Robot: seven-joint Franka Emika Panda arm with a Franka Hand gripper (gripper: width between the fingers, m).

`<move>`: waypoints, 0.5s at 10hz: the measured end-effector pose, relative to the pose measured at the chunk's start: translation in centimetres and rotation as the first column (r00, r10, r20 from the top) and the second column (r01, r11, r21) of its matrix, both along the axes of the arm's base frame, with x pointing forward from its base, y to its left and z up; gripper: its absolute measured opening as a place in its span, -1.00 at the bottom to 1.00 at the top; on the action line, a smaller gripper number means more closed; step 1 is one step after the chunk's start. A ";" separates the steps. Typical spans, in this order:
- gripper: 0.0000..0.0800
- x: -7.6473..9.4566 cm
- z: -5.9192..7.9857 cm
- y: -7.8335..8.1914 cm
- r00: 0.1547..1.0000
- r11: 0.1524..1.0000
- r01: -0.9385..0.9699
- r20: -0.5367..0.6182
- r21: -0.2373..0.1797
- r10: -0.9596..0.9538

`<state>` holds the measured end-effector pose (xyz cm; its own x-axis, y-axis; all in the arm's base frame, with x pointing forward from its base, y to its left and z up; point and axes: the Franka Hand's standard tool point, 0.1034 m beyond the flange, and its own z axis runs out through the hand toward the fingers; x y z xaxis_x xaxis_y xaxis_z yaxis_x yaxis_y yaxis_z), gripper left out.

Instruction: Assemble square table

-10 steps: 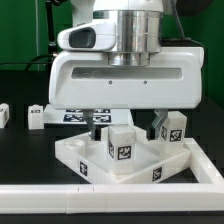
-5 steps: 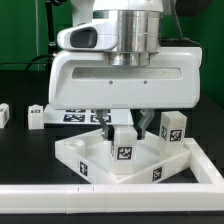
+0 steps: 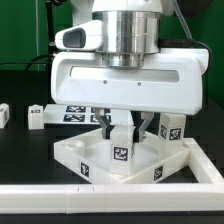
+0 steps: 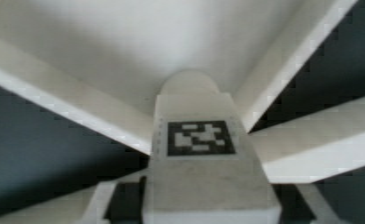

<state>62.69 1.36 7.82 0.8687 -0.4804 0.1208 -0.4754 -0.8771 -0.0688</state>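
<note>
The leg (image 3: 121,153) stands upright directly under our gripper (image 3: 123,129), with its long axis vertical, on the square table slab (image 3: 72,150). The jaws flank its top and press it. The room above is free. A second leg (image 3: 172,128) stands near, to one side.

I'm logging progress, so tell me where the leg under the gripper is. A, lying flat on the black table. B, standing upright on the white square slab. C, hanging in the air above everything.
B: the leg stands upright with its base on the slab, and the gripper is right over its top.
</note>
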 end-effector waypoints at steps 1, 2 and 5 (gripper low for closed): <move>-0.29 0.0 0.0 0.1 0.987 0.987 0.162 -0.004 0.025 -0.161; -0.29 -0.1 0.0 0.3 0.963 0.962 0.271 -0.009 0.040 -0.271; -0.29 -0.1 -0.1 0.4 0.863 0.860 0.506 -0.036 0.074 -0.505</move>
<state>62.56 1.80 7.75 0.5057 -0.8611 0.0536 -0.8533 -0.5083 -0.1162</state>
